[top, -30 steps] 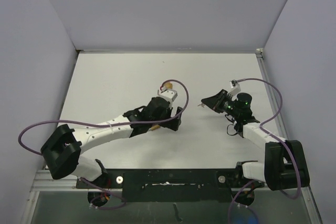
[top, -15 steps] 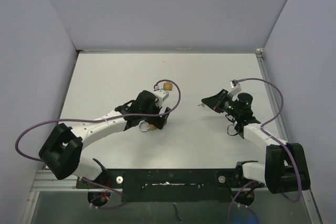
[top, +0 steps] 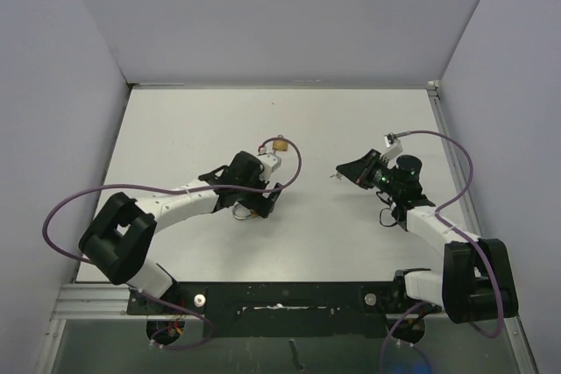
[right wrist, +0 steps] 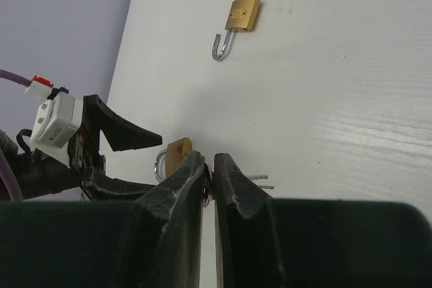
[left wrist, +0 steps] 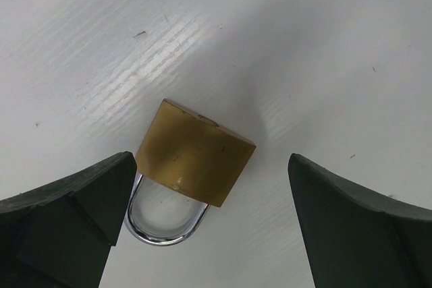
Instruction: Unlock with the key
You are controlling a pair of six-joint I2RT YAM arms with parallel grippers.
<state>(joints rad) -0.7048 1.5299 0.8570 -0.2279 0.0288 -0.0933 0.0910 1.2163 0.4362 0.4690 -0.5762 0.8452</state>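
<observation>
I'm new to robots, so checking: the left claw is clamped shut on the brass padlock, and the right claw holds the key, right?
No: the left claw is wide open around the brass padlock, not clamped, as the left wrist view shows. The right claw does hold the key.

- A brass padlock (left wrist: 194, 161) lies flat on the white table (left wrist: 304, 45), with its body tilted.
- Its silver shackle (left wrist: 165, 224) points toward the bottom of the view, and both ends meet the body.
- The left gripper (left wrist: 212, 160) has its dark fingers (left wrist: 67, 220) spread wide, one on either side of the padlock.
- The shackle sits just beside the finger at the lower left; the other finger is well apart.
</observation>
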